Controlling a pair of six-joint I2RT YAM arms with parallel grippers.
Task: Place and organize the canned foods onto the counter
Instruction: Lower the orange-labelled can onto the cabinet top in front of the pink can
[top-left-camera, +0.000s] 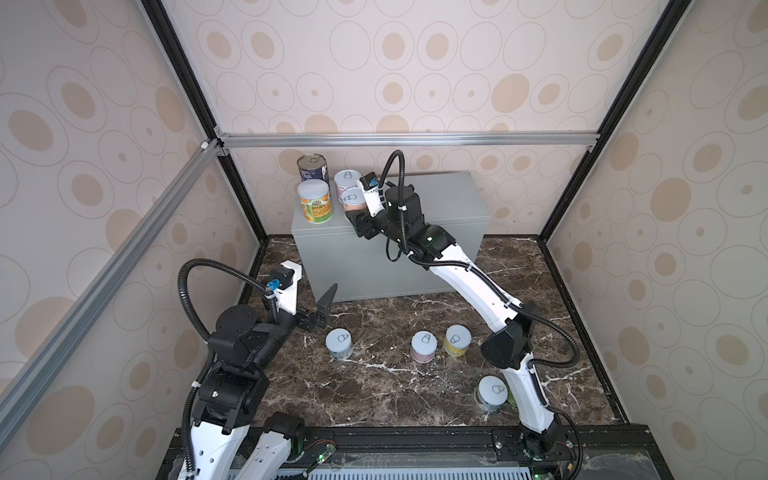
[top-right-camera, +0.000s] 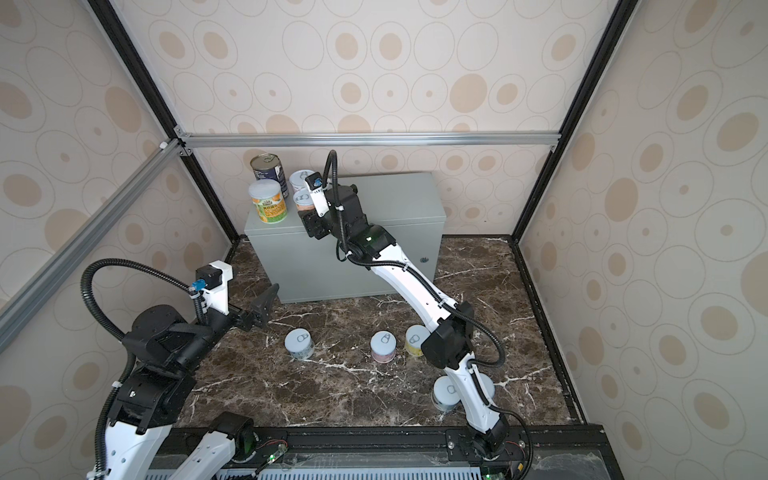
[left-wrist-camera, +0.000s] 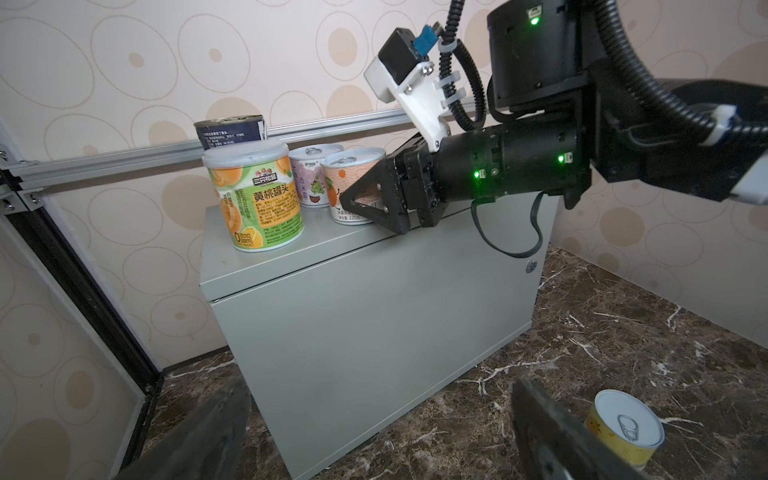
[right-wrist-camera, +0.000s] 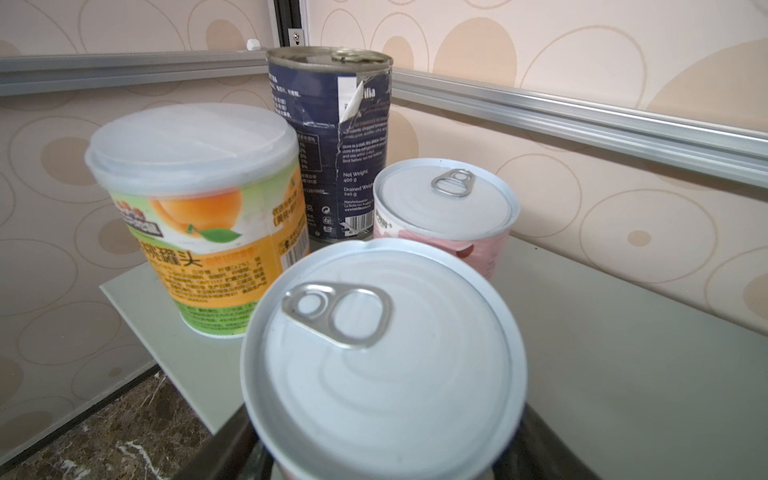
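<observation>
Canned foods: four are up on the counter. The front can sits between the right gripper jaws, can't tell if it's squeezed. At least four more wait on the marble floor. Left gripper hangs wide open, empty.

- Walls on three sides carried beige wallpaper printed with ringed tan ovals.
- Black corner posts and silver aluminium rails framed the enclosure.
- The floor was dark brown marble with white veins, evenly lit.
</observation>
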